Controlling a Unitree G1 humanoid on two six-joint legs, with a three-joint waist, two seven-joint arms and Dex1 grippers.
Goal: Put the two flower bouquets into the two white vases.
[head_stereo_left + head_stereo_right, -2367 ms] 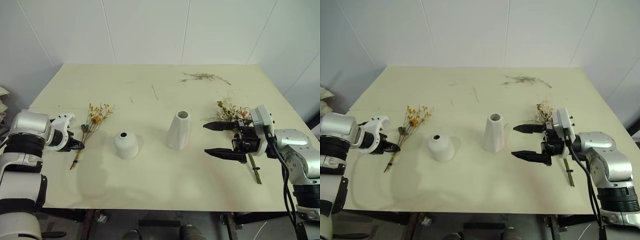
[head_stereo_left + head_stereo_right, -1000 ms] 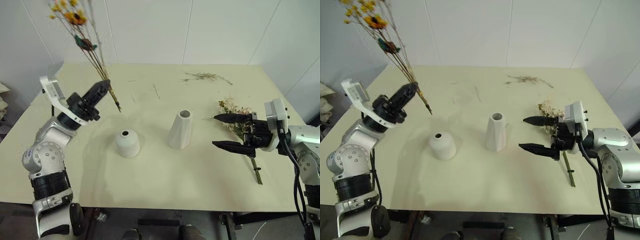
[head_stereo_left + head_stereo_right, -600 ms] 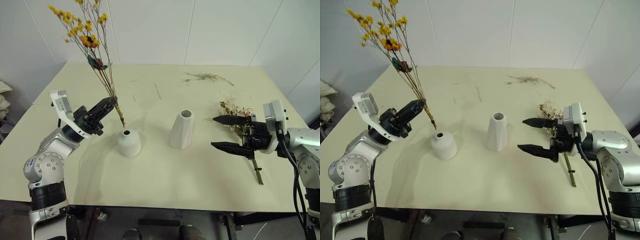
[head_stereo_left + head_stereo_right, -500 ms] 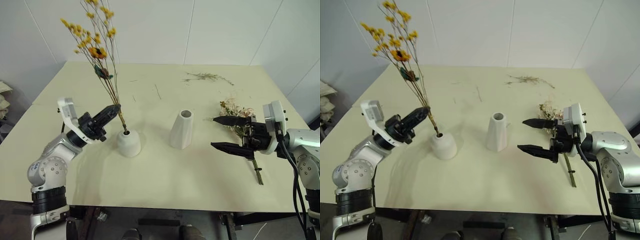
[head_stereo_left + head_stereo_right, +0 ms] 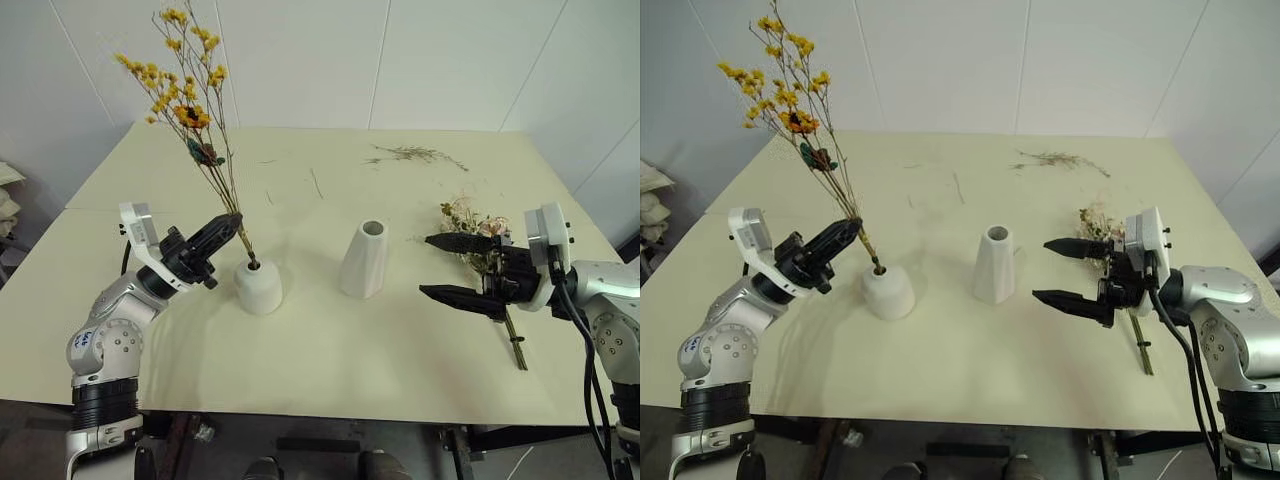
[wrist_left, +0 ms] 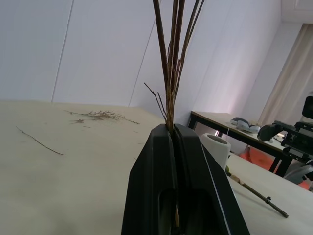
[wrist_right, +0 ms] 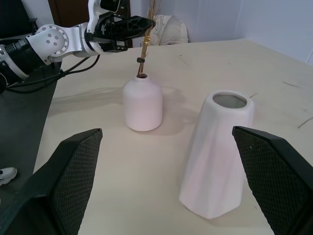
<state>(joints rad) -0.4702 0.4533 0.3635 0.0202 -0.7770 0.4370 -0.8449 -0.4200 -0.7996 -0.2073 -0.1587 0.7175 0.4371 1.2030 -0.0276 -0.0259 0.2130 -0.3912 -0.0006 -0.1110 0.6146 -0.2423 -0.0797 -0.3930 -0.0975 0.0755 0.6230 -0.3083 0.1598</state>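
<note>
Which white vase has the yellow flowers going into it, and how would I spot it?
On the pale table stand two white vases. Take the short, dome-shaped vase beside the left claw, not the taller cone vase; thin stems of the yellow bouquet enter its mouth.

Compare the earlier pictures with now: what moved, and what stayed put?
The left gripper, shut on the yellow bouquet, lifted it off the table, swung it upright and lowered its stems into the short vase. The right gripper stayed open beside the cream-pink bouquet; the tall vase kept its place.
</note>
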